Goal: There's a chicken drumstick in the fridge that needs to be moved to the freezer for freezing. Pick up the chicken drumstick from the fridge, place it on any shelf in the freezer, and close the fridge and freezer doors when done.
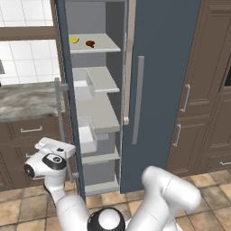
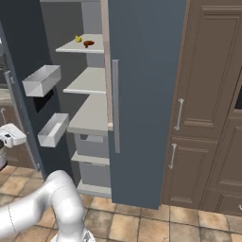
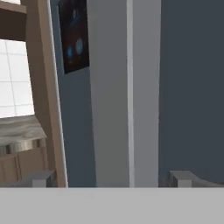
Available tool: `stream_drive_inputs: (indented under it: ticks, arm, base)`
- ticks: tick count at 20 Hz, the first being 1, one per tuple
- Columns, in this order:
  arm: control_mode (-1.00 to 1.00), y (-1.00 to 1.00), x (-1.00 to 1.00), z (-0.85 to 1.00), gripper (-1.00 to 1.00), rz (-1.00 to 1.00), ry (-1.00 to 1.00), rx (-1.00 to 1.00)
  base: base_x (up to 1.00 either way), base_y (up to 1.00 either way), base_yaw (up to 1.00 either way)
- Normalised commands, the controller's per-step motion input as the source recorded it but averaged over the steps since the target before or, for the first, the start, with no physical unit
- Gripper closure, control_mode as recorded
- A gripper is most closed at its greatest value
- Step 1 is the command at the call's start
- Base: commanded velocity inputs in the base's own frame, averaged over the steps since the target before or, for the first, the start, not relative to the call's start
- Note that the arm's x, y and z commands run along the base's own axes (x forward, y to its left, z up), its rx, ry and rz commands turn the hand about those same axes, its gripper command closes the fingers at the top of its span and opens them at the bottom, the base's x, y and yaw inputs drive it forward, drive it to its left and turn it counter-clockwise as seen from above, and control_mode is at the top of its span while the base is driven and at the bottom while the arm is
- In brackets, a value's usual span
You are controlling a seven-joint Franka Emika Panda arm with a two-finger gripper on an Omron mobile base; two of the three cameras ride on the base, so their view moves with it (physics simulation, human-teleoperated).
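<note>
Standing wide apart, the two small grey fingertips of the gripper [image 3: 113, 178] hold nothing. Only their blunt tops rise into the hand view, so how close they are to anything is hard to judge. Straight ahead of them and between their lines runs the tall, smooth grey bar handle [image 3: 124, 87] of the open slate-blue freezer door [image 3: 183, 87]. Whether the fingers touch the handle cannot be told. Up and to the left of the gripper in this view, the door's glossy dark rectangular control panel [image 3: 74, 35] is cut off by the top edge.

In the left base view the hand sits low on the outer side of this door, and its fingers cannot be made out there. Beyond the door, two white box-like door bins [image 1: 84, 85] hang on its inner face.

Well above the gripper, inside the open narrow compartment, the small reddish-brown chicken drumstick [image 1: 90, 43] lies on the top flat pale grey shelf [image 1: 106, 45]. It is just beside a yellow lemon wedge [image 1: 74, 39], and both are too small to show detail. Past the compartment, the wider plain-fronted fridge door [image 1: 162, 90] is shut, and matt brown wooden cabinets [image 1: 203, 90] stand beyond it.
</note>
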Motion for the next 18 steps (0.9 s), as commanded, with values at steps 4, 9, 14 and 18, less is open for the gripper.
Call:
stream_drive_inputs:
  ticks: [4,9,14,18]
  arm:
    - [-1.00,-1.00,0.03,0.00,-1.00,0.00,0.00,0.17]
    - [-1.00,-1.00,0.23,0.00,-1.00,0.00,0.00,0.15]
    - [-1.00,-0.82,0.66,0.01,-1.00,-0.05,0.02,0.04]
    - [-1.00,-0.68,0.80,0.07,-1.00,-0.07,0.03,0.02]
  base:
    - [0.00,0.00,0.00]
    - [0.00,0.00,0.00]
    - [0.00,0.00,0.00]
    - [0.00,0.00,0.00]
